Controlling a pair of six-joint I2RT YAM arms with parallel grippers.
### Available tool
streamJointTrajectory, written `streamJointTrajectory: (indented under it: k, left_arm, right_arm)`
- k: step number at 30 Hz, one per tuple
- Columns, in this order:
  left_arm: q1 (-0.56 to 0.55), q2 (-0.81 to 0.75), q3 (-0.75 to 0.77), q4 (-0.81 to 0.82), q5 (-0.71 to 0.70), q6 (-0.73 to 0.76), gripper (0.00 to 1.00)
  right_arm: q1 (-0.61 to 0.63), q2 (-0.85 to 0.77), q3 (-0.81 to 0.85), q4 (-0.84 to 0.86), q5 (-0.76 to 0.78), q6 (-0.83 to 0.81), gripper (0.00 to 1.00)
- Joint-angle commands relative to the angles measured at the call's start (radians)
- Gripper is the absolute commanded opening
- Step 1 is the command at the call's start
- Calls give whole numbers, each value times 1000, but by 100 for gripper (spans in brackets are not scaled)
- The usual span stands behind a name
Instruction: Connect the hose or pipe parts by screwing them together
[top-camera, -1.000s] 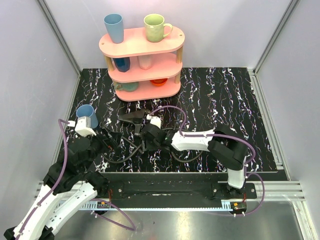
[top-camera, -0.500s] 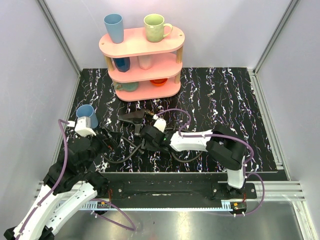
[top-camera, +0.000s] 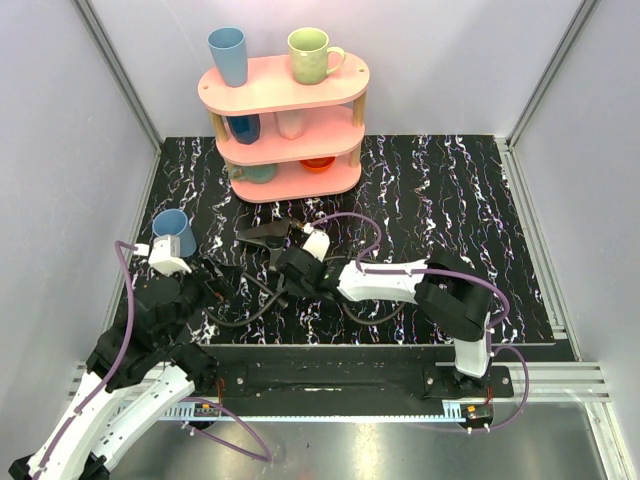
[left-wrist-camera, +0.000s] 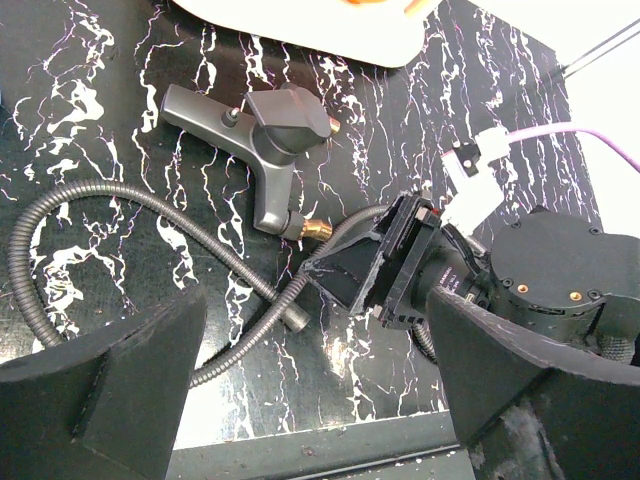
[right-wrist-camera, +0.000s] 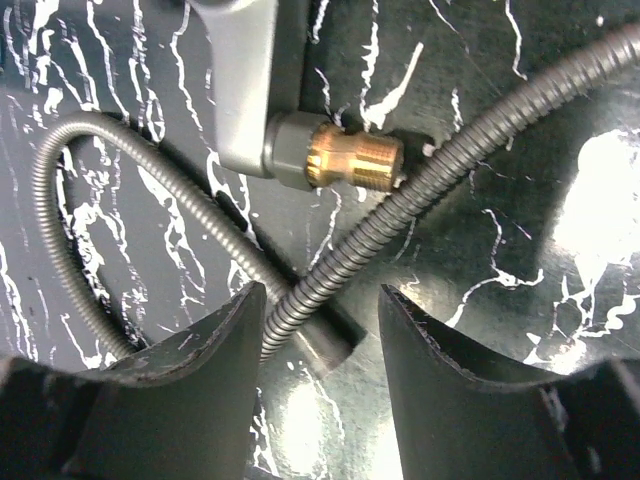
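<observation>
Hose (right-wrist-camera: 440, 175): corrugated metal, thin and flexible. It lies in loose loops on the black marbled counter (top-camera: 450, 190), and two runs of it cross directly under the right pincer (right-wrist-camera: 320, 320). Judgement: light, floppy along its length, ribbed enough to give grip. It will twist and sag unless taken close to the end fitting, so take hold just behind that fitting, not mid-run.

Grey sprayer piece (left-wrist-camera: 285, 120): rigid moulded body, lying flat on the counter near the pink shelf. Its brass thread (right-wrist-camera: 352, 160) points toward the hose and sits just beside one run. Judgement: stiff and easy to pinch across the stem. The brass is smooth and best left clear for threading.

Right pincer: fingers partly spread and pinching nothing. It hovers low with the crossing hose runs in the gap below and the brass thread just beyond the fingertips.

Left pincer (left-wrist-camera: 315, 360): spread wide and empty. It sits toward the near counter edge, with hose and sprayer ahead of it and apart from it.
</observation>
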Motion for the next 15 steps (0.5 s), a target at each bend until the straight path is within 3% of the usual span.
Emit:
streamJointTrajectory:
  k: [1,15]
  left_arm:
    - [-1,-8,2,27,-22,10,96]
    - [-1,-11,-1,25,-28,4,96]
  right_arm:
    - [10,-39,55,7,59,-13,57]
    - [13,62,115,-22,25,-7,57]
